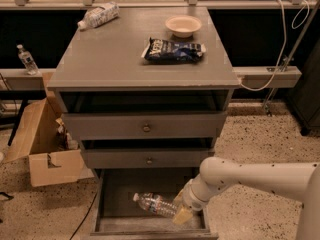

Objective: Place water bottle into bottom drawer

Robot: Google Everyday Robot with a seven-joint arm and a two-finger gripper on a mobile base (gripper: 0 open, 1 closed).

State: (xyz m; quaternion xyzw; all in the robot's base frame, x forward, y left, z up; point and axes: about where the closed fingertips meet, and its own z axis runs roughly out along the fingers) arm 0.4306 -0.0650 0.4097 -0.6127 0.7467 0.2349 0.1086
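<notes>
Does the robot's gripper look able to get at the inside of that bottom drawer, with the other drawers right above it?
Probably yes. The bottom drawer is pulled out well past the middle drawer, so its top is open, and the gripper, holding the water bottle, is down inside it.

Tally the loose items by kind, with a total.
Bottles: 3 (water bottle, held by the gripper in the bottom drawer; labelled bottle on the cabinet; small bottle far left)
Bowl: 1
Chip bag: 1
Cardboard box: 1
Total: 6
</notes>
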